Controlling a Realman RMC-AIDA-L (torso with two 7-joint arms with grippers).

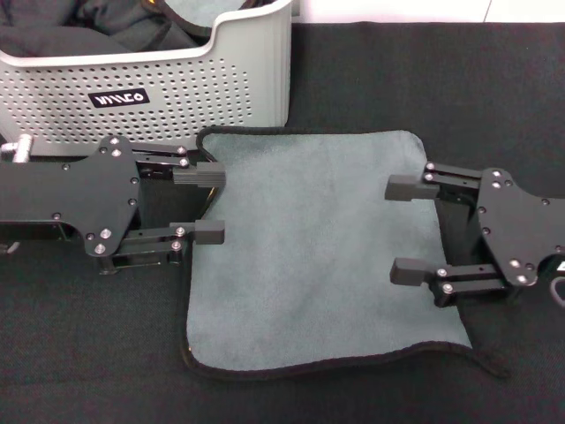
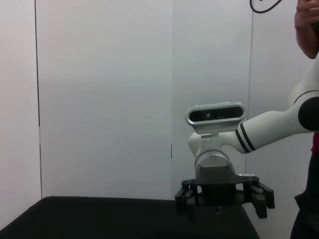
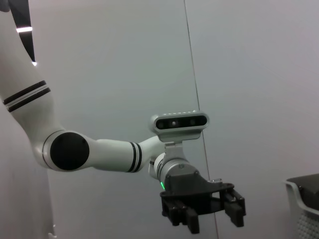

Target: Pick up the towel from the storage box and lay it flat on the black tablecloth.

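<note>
Towel (image 1: 318, 247) is lying spread, grey-green face up, on black tablecloth (image 1: 494, 79), near storage box (image 1: 177, 97). Left gripper (image 1: 210, 204) and right gripper (image 1: 408, 228) are flanking it, jaws parted, holding nothing (release looks done). Lifting straight up should be avoiding dragging the edges.

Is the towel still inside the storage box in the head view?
No. The towel lies spread grey-green side up on the black tablecloth, in front of the storage box.

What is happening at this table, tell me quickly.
The grey-green towel already lies spread, nearly flat, on the black tablecloth, beside the light grey storage box, which holds dark cloths. The left end effector is at the towel's left edge and the right end effector over its right side, facing each other. Both are open and hold nothing. One near corner is slightly curled.
</note>
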